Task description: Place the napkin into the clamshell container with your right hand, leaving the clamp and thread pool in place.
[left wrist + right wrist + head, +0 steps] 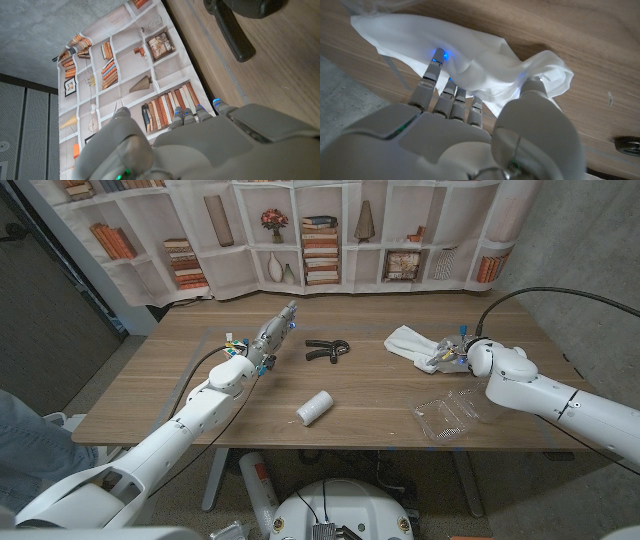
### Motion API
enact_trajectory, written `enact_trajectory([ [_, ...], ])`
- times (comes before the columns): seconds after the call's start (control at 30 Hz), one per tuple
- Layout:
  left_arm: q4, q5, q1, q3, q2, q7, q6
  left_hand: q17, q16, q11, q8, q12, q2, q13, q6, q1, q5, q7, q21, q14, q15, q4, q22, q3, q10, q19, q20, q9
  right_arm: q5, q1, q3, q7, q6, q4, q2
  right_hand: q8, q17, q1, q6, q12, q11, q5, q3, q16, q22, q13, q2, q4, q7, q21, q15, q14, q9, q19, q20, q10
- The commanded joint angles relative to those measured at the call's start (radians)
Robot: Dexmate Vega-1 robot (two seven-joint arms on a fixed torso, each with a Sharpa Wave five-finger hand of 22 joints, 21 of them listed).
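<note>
I have my right hand (447, 356) at the napkin (412, 343), which lies on the table (180, 380) at the far right, its long axis running from the far left toward the hand on the near right. In the right wrist view the fingers (436, 75) are pressed into the white cloth (470, 50) and the thumb (536, 89) sits against its bunched end, so I judge the hand to be closing on the napkin; whether the pinch is complete I cannot tell. The clamshell container (452, 416) lies open just nearer the robot than the hand, on the same side of the table, so the carry is a short pull back toward the table's near edge. My left hand (272, 335) is extended with fingers straight, holding nothing, near the clamp (326, 349). The thread spool (313, 408) lies at mid-table, well apart from the napkin. Both lie left of the transfer path, and I judge them clear of it.
</note>
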Motion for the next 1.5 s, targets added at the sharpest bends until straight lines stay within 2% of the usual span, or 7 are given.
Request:
enact_trajectory([
  [0.03, -0.004, -0.002, 0.006, 0.0, 0.0, 0.003, 0.001, 0.004, -0.002, -0.006, 0.007, 0.001, 0.011, 0.003, 0.001, 0.003, -0.004, 0.001, -0.006, -0.045, 0.008, 0.0, 0.003, -0.006, -0.007, -0.123, 0.006, 0.006, -0.031, -0.003, -0.014, -0.034, -0.01, 0.012, 0.02, 0.016, 0.005, 0.035, 0.068, 0.018, -0.017, -0.01, 0.008, 0.015, 0.004, 0.004, 0.006, -0.001, -0.009, 0.011, -0.039, 0.081, 0.003, 0.142, -0.131, 0.07],
  [0.37, -0.011, -0.004, 0.013, -0.003, 0.003, 0.006, 0.002, 0.004, -0.001, -0.005, 0.007, 0.001, 0.011, 0.003, 0.003, 0.003, -0.004, 0.0, -0.006, -0.045, 0.009, 0.0, 0.003, -0.008, -0.006, -0.123, 0.003, 0.006, -0.065, -0.01, -0.024, -0.075, -0.028, 0.021, 0.042, 0.038, 0.016, 0.083, 0.221, 0.037, -0.023, -0.035, 0.019, 0.043, 0.012, 0.006, 0.04, 0.004, -0.029, 0.034, -0.122, 0.238, 0.003, 0.244, -0.233, 0.185],
  [0.53, -0.012, -0.005, 0.015, -0.004, 0.005, 0.006, 0.001, 0.004, -0.001, -0.004, 0.007, 0.001, 0.012, 0.003, 0.004, 0.003, -0.005, -0.001, -0.007, -0.045, 0.009, 0.0, 0.003, -0.009, -0.006, -0.123, 0.004, 0.006, -0.086, -0.019, -0.026, -0.114, -0.038, 0.024, 0.055, 0.043, 0.031, 0.13, 0.307, 0.054, -0.051, -0.06, 0.033, 0.066, 0.025, 0.009, 0.074, 0.002, -0.05, 0.074, -0.163, 0.37, 0.003, 0.324, -0.298, 0.265],
  [0.87, -0.008, -0.008, 0.015, -0.006, 0.007, 0.001, -0.001, 0.004, -0.001, -0.004, 0.007, 0.001, 0.012, 0.003, 0.005, 0.004, -0.005, -0.003, -0.007, -0.045, 0.01, 0.0, 0.003, -0.01, -0.006, -0.123, 0.005, 0.006, -0.103, -0.03, -0.021, -0.164, -0.05, 0.025, 0.077, 0.052, 0.085, 0.317, 0.445, 0.089, -0.094, -0.107, 0.101, 0.077, 0.062, 0.031, 0.149, -0.029, -0.063, 0.169, -0.192, 0.519, 0.009, 0.38, -0.31, 0.379],
  [1.0, 0.0, -0.009, 0.01, -0.005, 0.005, -0.005, -0.003, 0.004, -0.001, -0.004, 0.007, 0.001, 0.013, 0.003, 0.006, 0.004, -0.005, -0.003, -0.007, -0.045, 0.01, 0.0, 0.003, -0.011, -0.006, -0.124, 0.005, 0.006, -0.105, -0.037, -0.014, -0.188, -0.05, 0.02, 0.08, 0.063, 0.122, 0.451, 0.487, 0.097, -0.106, -0.151, 0.141, 0.085, 0.086, 0.049, 0.175, -0.039, -0.066, 0.223, -0.196, 0.557, 0.031, 0.384, -0.312, 0.414],
  [1.17, 0.013, -0.009, 0.001, -0.003, 0.001, -0.012, -0.008, 0.004, -0.001, -0.005, 0.008, 0.001, 0.013, 0.003, 0.008, 0.004, -0.006, -0.003, -0.007, -0.045, 0.011, 0.0, 0.004, -0.012, -0.007, -0.124, 0.005, 0.006, -0.102, -0.05, 0.002, -0.223, -0.047, 0.013, 0.083, 0.065, 0.17, 0.561, 0.51, 0.101, -0.125, -0.213, 0.148, 0.103, 0.12, 0.073, 0.166, -0.036, -0.074, 0.284, -0.201, 0.58, 0.045, 0.378, -0.312, 0.43],
  [1.5, 0.038, -0.006, -0.022, 0.005, -0.01, -0.028, -0.01, 0.004, -0.001, -0.004, 0.008, 0.002, 0.014, 0.003, 0.009, 0.004, -0.006, -0.002, -0.007, -0.046, 0.01, 0.0, 0.004, -0.013, -0.005, -0.124, 0.005, 0.006, -0.095, -0.06, 0.024, -0.258, -0.046, -0.005, 0.08, 0.061, 0.227, 0.658, 0.537, 0.106, -0.122, -0.237, 0.141, 0.121, 0.163, 0.105, 0.156, -0.027, -0.07, 0.358, -0.2, 0.582, 0.051, 0.357, -0.31, 0.446],
])
